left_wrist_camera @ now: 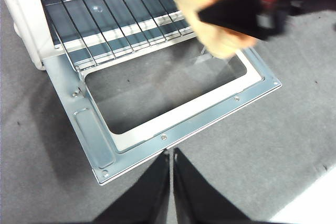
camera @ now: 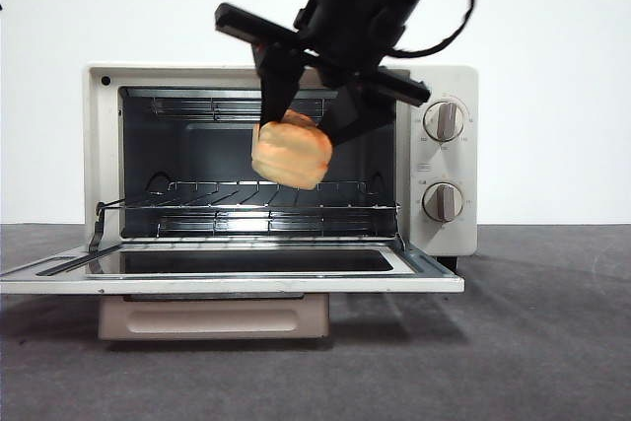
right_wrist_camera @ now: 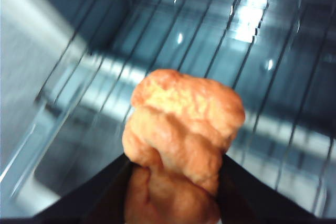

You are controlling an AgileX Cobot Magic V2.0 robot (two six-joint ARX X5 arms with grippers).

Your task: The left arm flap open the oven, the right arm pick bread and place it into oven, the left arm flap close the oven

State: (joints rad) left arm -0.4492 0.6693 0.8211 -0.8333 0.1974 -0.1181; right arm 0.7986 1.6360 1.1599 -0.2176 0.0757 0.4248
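With the cream-white boxy toaster oven (camera: 281, 160) already flapped open, the right gripper (camera: 308, 130) grasps the golden-orange knobbly bread (camera: 292, 152) in the air above the wire rack (camera: 246, 206), while the clenched left gripper (left_wrist_camera: 171, 182) waits beyond the lowered door (left_wrist_camera: 178, 124), so placing and closing remain.

No brand name, word or number can be read anywhere. The oven (camera: 281, 160) carries small dark scale marks ringing its upper knob (camera: 444, 120) and its lower knob (camera: 443, 201), with a tiny printed label between them, roughly at 10 o'clock from the lower knob, but all of this print is too small to make out.
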